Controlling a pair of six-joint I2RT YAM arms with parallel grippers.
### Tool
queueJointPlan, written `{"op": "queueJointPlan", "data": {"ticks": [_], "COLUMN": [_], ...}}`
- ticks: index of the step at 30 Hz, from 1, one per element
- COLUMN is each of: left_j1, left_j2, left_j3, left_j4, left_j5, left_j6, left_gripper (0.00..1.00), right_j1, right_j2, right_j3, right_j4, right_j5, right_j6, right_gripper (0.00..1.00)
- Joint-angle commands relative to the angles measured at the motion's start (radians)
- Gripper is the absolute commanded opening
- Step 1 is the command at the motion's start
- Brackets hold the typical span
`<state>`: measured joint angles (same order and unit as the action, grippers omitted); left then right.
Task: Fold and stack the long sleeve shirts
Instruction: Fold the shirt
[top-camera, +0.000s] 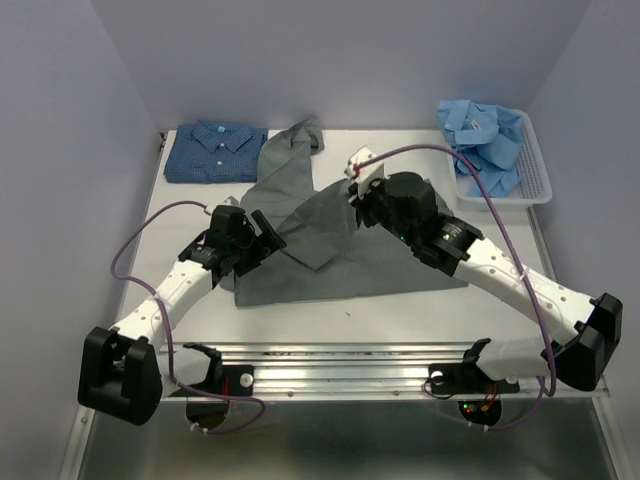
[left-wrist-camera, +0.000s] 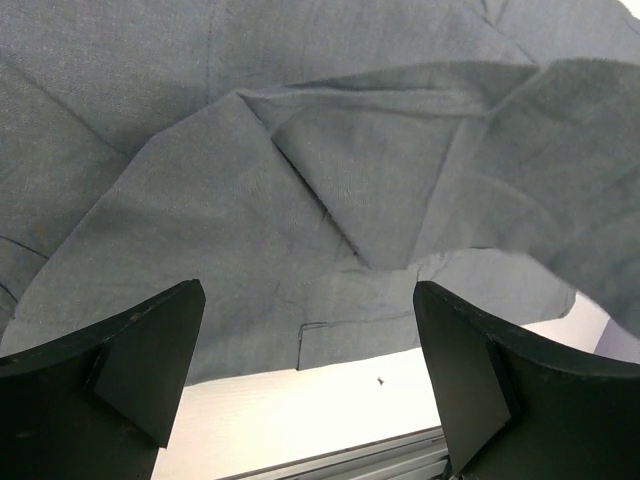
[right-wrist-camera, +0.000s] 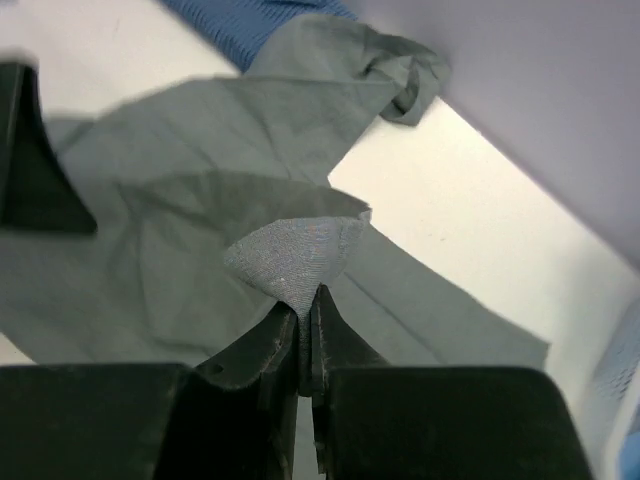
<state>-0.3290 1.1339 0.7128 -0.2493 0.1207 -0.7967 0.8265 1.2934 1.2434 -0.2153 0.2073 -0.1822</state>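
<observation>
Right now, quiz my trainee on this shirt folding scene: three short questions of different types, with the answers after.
1. True or false: the right gripper is shut on a fold of the grey shirt.
2. Where on the table does the folded dark blue shirt lie? A) back left corner B) front right corner C) centre, under the grey shirt
3. Fill the gap: the left gripper is ____ (open or shut) above the grey shirt.
Key: 1 true; 2 A; 3 open.
</observation>
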Motion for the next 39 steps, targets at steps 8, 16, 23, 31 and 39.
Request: {"op": "queueJointPlan", "data": {"ticks": [8,16,23,31,39], "left_j1": [0.002,0.004,0.005,0.013,0.013], "left_j2": [0.053,-0.034,-0.08,0.0,-0.045], "left_j3": [0.111,0.102,0.103,0.139,0.084], "left_j4": [0.005,-0.007,-0.036,-0.051,-0.061], "left_j5": [0.0,-0.056,-0.11,-0.101,-0.06], "left_j6": [0.051,0.005,0.014,0.044,0.024], "left_gripper": [0.99,0.99,0.99,0.99,0.99], "right_j1": [-0.219,-0.257,-0.257,-0.257,-0.257], "right_j2": [-0.037,0.262,0.418,0.639,0.617], "right_j3": [-0.024,0.299,0.345,0.435,0.358], "right_j4": [0.218,0.218,0.266,0.404,0.504], "right_j5": [-0.727,-0.9,-0.922,-0.838,-0.876], "right_j6": [-0.9,-0.959,-0.941,-1.017,-1.106], "right_gripper": [0.02,0.05,0.05,0.05,0.06]}}
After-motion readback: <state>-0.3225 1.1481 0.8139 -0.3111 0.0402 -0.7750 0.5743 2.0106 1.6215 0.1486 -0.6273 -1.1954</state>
